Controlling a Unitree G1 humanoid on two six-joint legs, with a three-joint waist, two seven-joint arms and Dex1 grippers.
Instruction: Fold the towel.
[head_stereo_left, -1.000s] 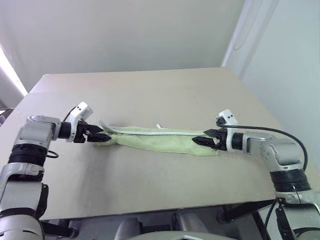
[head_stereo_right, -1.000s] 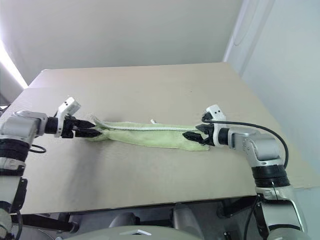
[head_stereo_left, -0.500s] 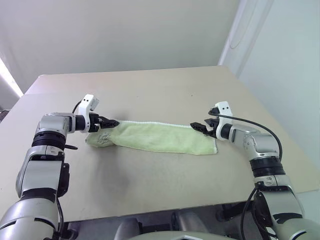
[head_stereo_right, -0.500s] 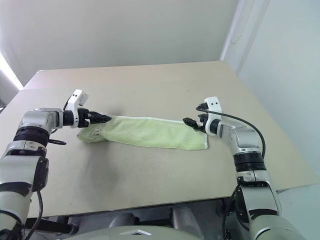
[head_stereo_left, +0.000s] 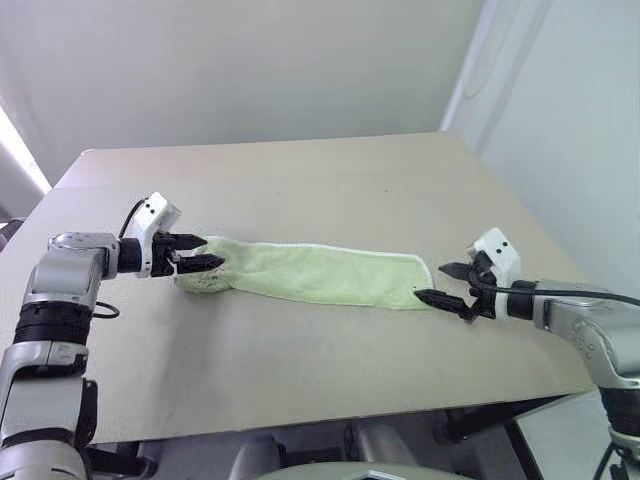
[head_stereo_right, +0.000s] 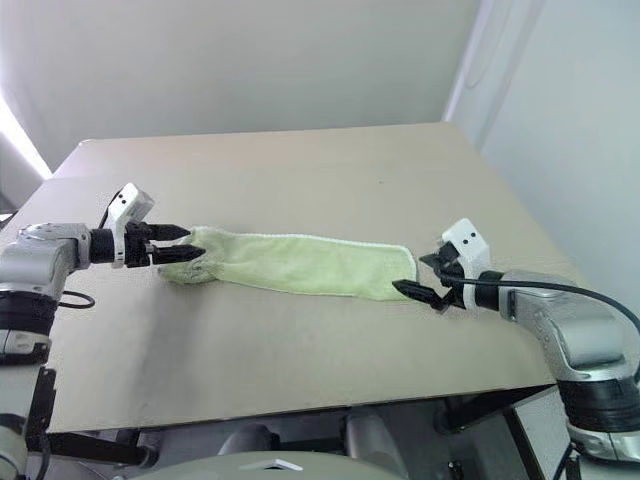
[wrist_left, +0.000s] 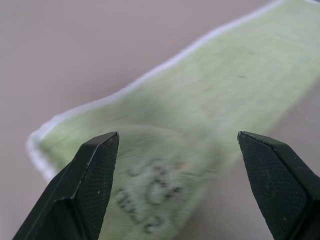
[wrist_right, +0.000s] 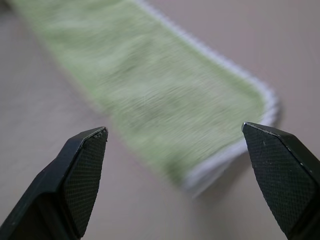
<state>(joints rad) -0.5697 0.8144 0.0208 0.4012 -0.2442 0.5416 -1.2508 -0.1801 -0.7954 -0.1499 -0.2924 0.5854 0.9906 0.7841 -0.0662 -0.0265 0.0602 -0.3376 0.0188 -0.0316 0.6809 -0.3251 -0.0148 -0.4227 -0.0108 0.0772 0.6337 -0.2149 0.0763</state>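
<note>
towel (head_stereo_left: 320, 274): folded into a long strip, flat across mid table (head_stereo_left: 300, 180), dark mark at its left end | left gripper (head_stereo_left: 207, 254): fingers wide apart, empty, at that end | right gripper (head_stereo_left: 448, 283): spread wide, empty, just off the right end | change: both grippers have let go; right one has backed away

A plain test room, like a lab: one bare beige table (head_stereo_left: 330, 190), blank pale walls (head_stereo_left: 230, 70) around.

Towel (head_stereo_right: 300, 264) lies folded (long strip).
</note>
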